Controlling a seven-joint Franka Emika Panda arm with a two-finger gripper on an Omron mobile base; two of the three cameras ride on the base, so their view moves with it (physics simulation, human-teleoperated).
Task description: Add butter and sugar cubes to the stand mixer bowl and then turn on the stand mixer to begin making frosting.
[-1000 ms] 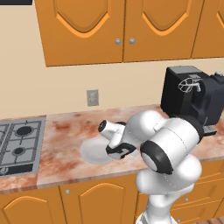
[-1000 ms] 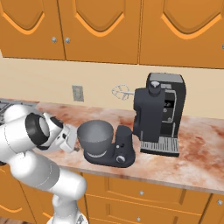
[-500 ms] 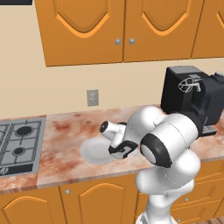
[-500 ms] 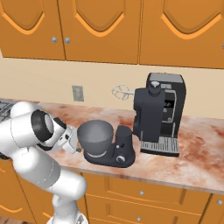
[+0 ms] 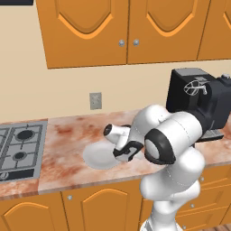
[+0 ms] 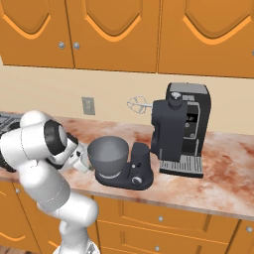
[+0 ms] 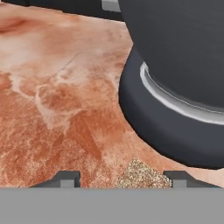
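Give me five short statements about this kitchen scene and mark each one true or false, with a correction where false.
1. The round grey metal bowl sits on the dark grey stand mixer's flat base. True.
2. A pale speckled sugar cube lies on the counter between the tool's two finger tips. True.
3. The boxy black coffee machine stands to the left of the stand mixer in the right base view. False: it stands to the right.
4. The flat white plate rests on the gas hob. False: it lies on the marble counter, beside the hob.
5. The cabinet doors above the counter hang open. False: they are closed.
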